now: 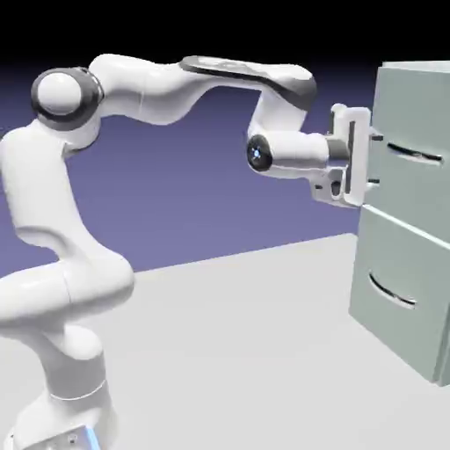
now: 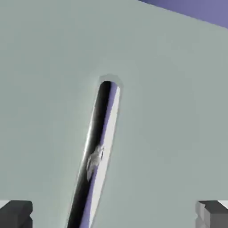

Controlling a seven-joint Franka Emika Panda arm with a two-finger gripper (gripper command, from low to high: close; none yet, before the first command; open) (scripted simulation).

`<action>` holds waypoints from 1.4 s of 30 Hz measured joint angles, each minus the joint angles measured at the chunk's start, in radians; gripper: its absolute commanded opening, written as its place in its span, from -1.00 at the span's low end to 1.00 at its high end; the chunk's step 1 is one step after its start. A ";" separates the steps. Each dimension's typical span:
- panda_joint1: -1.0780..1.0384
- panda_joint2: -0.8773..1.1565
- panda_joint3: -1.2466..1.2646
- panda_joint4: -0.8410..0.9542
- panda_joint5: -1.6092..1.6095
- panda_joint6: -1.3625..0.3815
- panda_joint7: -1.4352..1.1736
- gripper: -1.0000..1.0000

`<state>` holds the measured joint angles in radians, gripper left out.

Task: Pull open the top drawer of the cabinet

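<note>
The cabinet [image 1: 432,352] stands at the exterior view's right, tall and pale grey-green. Its top drawer [image 1: 420,110] has a thin curved silver handle [image 1: 415,155] on a flat front. My gripper [image 1: 376,158] is level with that handle, right at the drawer front, open, nothing between its fingers. In the hand view the drawer front [image 2: 169,116] fills the picture. The handle [image 2: 99,147] runs as a slanted bar from the middle down to the bottom edge. It lies between my two grey fingertips [image 2: 15,214], closer to the left one, and touches neither. My gripper [image 2: 114,216] is wide open.
The matching lower drawer [image 1: 400,264] with its own silver handle [image 1: 391,294] sits below the gripper. The pale table [image 1: 246,352] stretches between the robot's base and the cabinet. A strip of blue-violet backdrop [image 2: 200,9] shows at the hand view's top right.
</note>
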<state>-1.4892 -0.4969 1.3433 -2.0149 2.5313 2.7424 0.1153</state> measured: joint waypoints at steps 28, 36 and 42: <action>-0.064 -0.040 0.043 0.017 0.210 -0.052 -0.001 -1.00; 0.225 -0.136 -0.230 -0.195 0.172 -0.098 0.064 -1.00; 0.442 -0.272 -0.426 -0.391 0.110 -0.124 0.149 -1.00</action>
<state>-1.0468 -0.7693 0.9176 -2.4056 2.6415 2.6182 0.2642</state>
